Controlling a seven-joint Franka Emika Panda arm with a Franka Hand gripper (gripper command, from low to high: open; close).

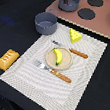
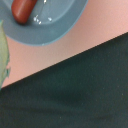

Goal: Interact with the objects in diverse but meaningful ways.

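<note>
Judging from how things lay, little of the open-ended task looked settled, and no single end state could be read off. The banana (image 1: 58,56) sat on the round plate (image 1: 49,59) in the middle of the striped mat (image 1: 83,75), which looked like a finished placement. The cheese wedge (image 1: 74,35) rested near the middle of the mat's far edge, the grey pot (image 1: 45,22) stood just beyond the mat's far edge towards the exterior view's left, and the orange bread slab (image 1: 7,59) lay off the mat on the dark surface (image 1: 9,29), well apart from the rest. Those three seemed free for further handling.

The wrist view showed a brown sausage (image 2: 23,10) lying in a blue-grey dish (image 2: 55,27) on a pink board (image 2: 40,57); only part of it showed, its long axis slanting across the dish.

The banana's long axis ran from the far side of the plate towards the near side, curving slightly. The bread slab's length slanted from near left to far right in the exterior view. A fork (image 1: 51,69) and a knife (image 1: 72,50) flanked the plate, both slanting alike.

The pincer appeared in neither picture, so I could not tell whether it was wide, narrow or holding anything.
</note>
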